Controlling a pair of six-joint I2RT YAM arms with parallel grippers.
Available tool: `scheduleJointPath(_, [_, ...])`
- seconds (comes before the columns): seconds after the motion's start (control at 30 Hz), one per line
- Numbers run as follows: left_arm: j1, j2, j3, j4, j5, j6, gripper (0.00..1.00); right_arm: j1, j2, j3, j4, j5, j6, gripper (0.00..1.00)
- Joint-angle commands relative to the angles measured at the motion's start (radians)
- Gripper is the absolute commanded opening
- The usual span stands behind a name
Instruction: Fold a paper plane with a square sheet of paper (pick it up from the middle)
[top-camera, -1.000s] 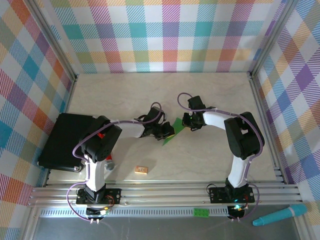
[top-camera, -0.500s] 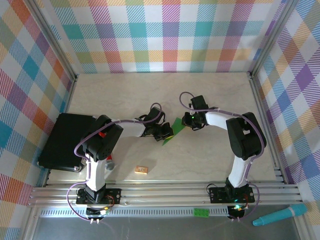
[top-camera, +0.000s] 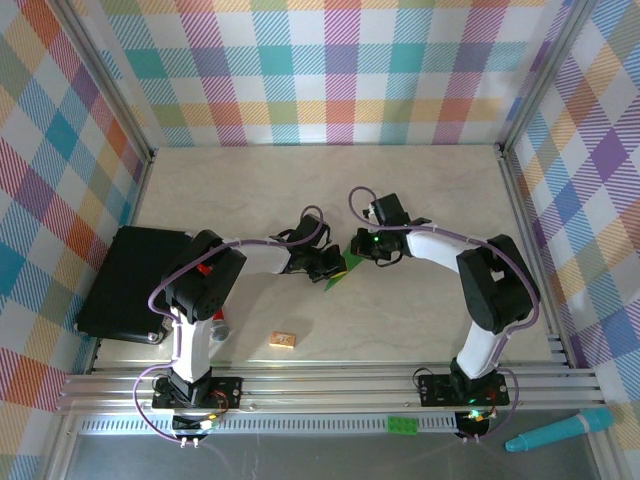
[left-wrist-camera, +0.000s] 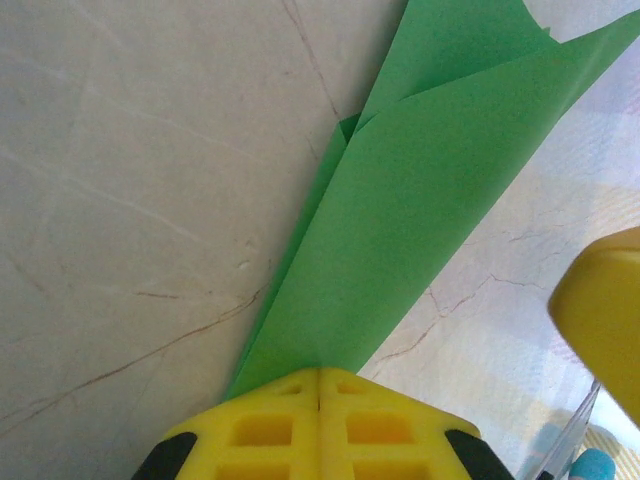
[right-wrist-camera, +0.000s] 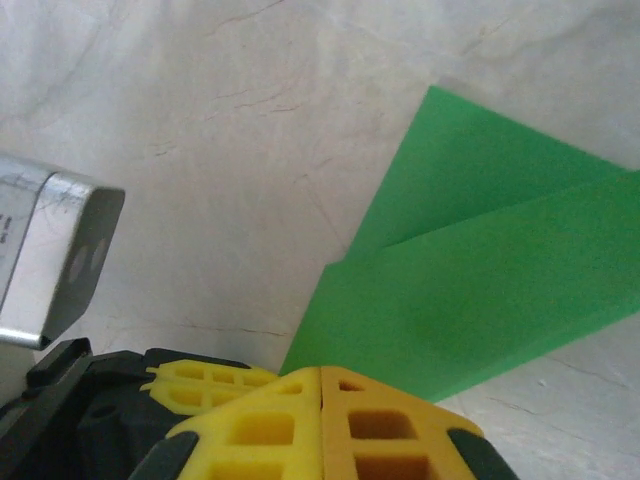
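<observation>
Thin, bright green paper sheet (top-camera: 337, 277), partly folded into layered flaps, is seen well to the right of the flat black rectangular case (top-camera: 125, 280). Left gripper (left-wrist-camera: 318, 372): yellow fingers are pressed together and clamped on the sheet's narrow end. Right gripper (right-wrist-camera: 321, 370): fingers are likewise closed, but empty, raised beside the sheet. A small tan wooden block (top-camera: 283, 340) is noted between case and sheet, apart from both.

Bright, even light; soft shadows; close wrist views slightly blurred.
</observation>
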Motion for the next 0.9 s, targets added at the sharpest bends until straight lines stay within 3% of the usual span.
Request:
scheduleJointPath(0.0, [-0.001,0.058,-0.031,-0.151,-0.018,0.011,0.06,0.006,0.033,-0.008,0.012,-0.021,0.026,0.05])
scheduleJointPath(0.43, [-0.001,0.055,-0.049,-0.160,-0.025,-0.003,0.03,-0.002,0.120,-0.038,0.067,-0.010,0.042,0.00])
scheduleJointPath(0.87, [-0.001,0.043,-0.118,-0.161,-0.040,-0.052,0.00,-0.212,0.161,-0.046,0.136,-0.011,0.038,0.03])
